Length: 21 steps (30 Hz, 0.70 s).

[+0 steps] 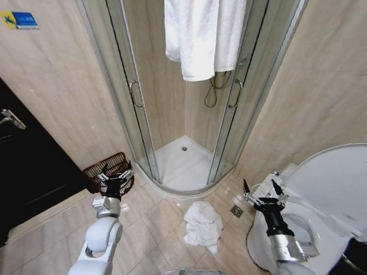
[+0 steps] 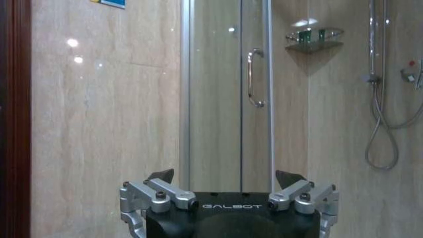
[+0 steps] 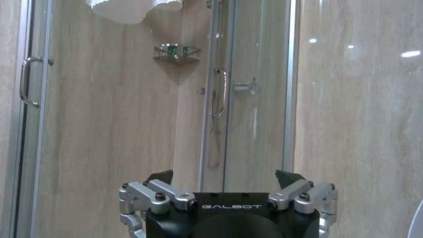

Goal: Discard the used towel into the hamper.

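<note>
One crumpled white towel [image 1: 203, 227] lies on the tiled floor [image 1: 156, 226] just in front of the shower cabin [image 1: 184, 155], close to its curved threshold and beside a small square floor drain [image 1: 236, 211]. One hamper [image 1: 106, 170] of dark reddish-brown bars stands against the wall to the left of the shower cabin, near the corner where the cabin's frame meets the tiles, well apart from the towel.

Two grippers are raised in the head view, one on each side of the towel. The left gripper [image 1: 116, 175] hangs just in front of the hamper, left of the shower cabin's opening, with its fingers spread apart and nothing between them; in the left wrist view the same left gripper [image 2: 225, 179] points at the cabin's glass door, fingers wide and empty. The right gripper [image 1: 263, 192] hovers to the right of the shower cabin, above the edge of one white toilet [image 1: 336, 192], its fingers also splayed and empty; the right wrist view shows it [image 3: 225, 178] facing the cabin's other door, fingers released.

Two white towels hang [image 1: 204, 28] over the top of the shower cabin, side by side. The cabin has two glass doors, each with one curved metal handle [image 1: 134, 94]. Inside, one shower hose [image 2: 383, 124] loops down the back wall and one small corner shelf [image 2: 314, 42] carries a couple of green items. One dark door [image 1: 22, 173] with one lever handle stands farther left of the shower cabin, beyond the hamper
</note>
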{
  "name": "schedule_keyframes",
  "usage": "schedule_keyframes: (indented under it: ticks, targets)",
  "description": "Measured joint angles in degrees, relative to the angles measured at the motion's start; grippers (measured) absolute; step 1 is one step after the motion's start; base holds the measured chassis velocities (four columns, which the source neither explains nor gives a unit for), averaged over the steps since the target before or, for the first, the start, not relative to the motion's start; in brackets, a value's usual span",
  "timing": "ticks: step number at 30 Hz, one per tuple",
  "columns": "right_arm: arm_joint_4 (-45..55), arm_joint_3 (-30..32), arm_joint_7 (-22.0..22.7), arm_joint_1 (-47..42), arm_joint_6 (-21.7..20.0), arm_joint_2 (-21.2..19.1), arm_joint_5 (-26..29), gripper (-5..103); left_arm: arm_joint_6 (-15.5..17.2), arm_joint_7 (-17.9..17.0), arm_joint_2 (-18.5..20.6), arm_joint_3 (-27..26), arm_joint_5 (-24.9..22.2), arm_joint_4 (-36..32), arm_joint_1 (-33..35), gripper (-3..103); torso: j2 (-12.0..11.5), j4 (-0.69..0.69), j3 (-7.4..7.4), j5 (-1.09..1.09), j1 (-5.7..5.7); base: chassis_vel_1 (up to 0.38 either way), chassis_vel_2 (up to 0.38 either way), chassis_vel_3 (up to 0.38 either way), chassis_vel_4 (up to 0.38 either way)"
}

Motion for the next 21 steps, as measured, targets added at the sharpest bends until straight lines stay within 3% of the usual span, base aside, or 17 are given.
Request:
schedule_keyframes:
  ticks: [21]
  targets:
    - [0.4, -0.1, -0.1, 0.2, -0.5, 0.0, -0.4, 100, 0.0, 1.0, -0.3, 0.0, -0.2, 0.1, 0.4, 100, 6.8, 0.00, 3.73, 0.01, 3.08, 0.000, 0.000, 0.000, 0.000]
